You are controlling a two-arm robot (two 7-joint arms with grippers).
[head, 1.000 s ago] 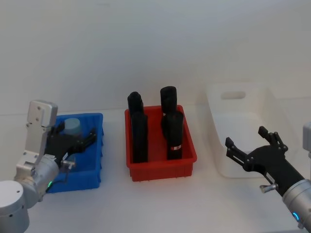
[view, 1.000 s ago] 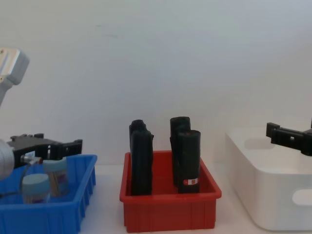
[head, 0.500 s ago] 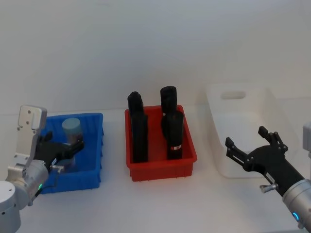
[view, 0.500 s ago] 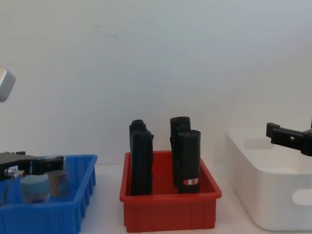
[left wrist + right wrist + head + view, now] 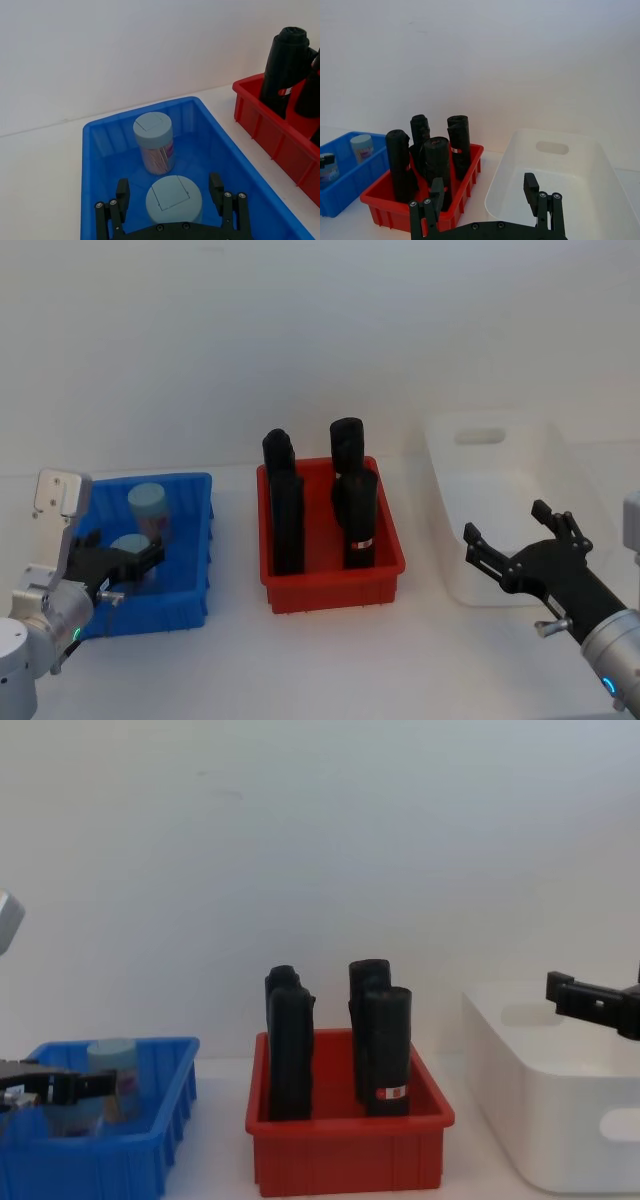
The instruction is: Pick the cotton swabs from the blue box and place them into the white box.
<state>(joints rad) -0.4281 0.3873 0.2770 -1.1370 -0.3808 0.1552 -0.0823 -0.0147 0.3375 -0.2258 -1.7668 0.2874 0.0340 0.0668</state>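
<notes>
Left gripper [image 5: 169,186] now down in blue box [image 5: 95,150], fingers apart astride near cotton swab jar [image 5: 173,200]; grasp next. Right gripper [image 5: 505,522] parked near-right, spread.

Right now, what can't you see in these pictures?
Left wrist view: the sides of the clear, blue-lidded swab jar inside the left gripper, under its lid.
Chest view: the large white plastic tub's inside, behind its wall.
Chest view: the tall black packs' bottoms, behind the red plastic bin's wall.

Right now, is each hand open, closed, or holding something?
Left hand: open, straddling the near cotton swab jar, not gripping.
Right hand: open, empty, near the white box.
</notes>
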